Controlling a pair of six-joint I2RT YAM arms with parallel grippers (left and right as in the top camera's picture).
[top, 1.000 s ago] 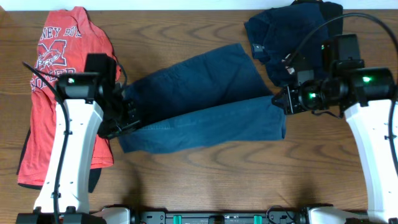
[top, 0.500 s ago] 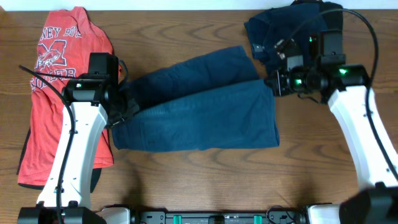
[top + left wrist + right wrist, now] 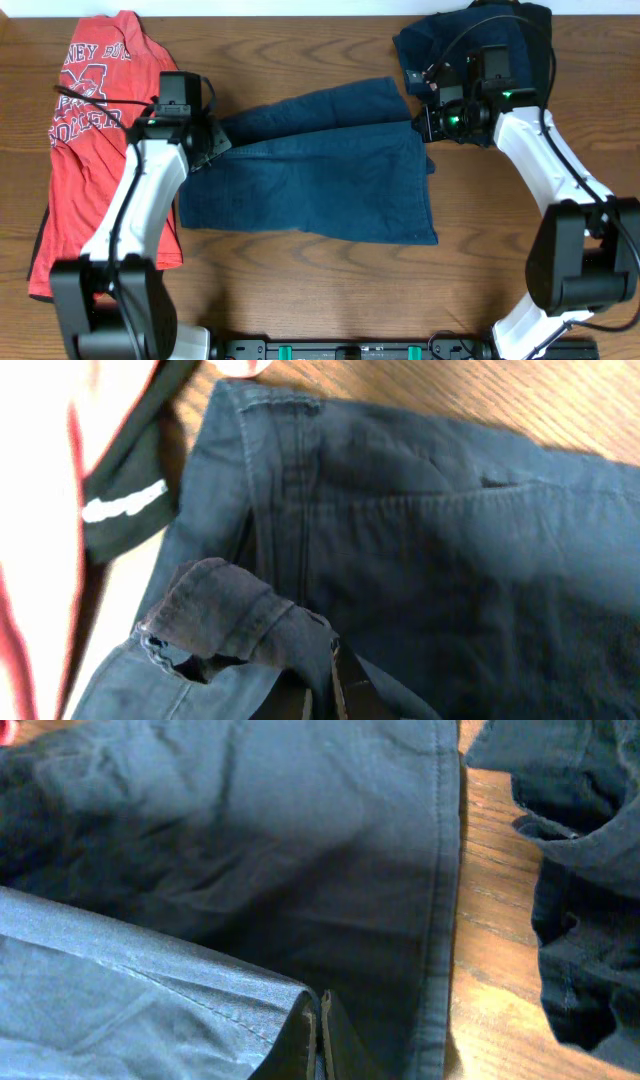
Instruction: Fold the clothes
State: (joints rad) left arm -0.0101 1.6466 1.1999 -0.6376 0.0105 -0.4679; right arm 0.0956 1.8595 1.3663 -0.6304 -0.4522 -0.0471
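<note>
The dark navy shorts (image 3: pixel 320 175) lie mid-table, the near half folded over the far half. My left gripper (image 3: pixel 207 150) is shut on the shorts' waistband corner at their left end; the left wrist view shows the bunched waistband (image 3: pixel 225 620) pinched between the jaws (image 3: pixel 325 695). My right gripper (image 3: pixel 425 125) is shut on the shorts' leg hem at their right end; the right wrist view shows the folded hem corner (image 3: pixel 250 995) held in the jaws (image 3: pixel 318 1045). A red white-lettered T-shirt (image 3: pixel 85 130) lies at the left. Another dark navy garment (image 3: pixel 450 45) lies at the back right.
A dark garment (image 3: pixel 155 275) peeks from under the red T-shirt near the front left. The table is brown wood (image 3: pixel 330 290). The navy pile also shows at the right of the right wrist view (image 3: pixel 580 870).
Both grippers have carried the near edge of the shorts away from me toward the table's back, laying it over the far half. The shorts now look slightly narrower.
</note>
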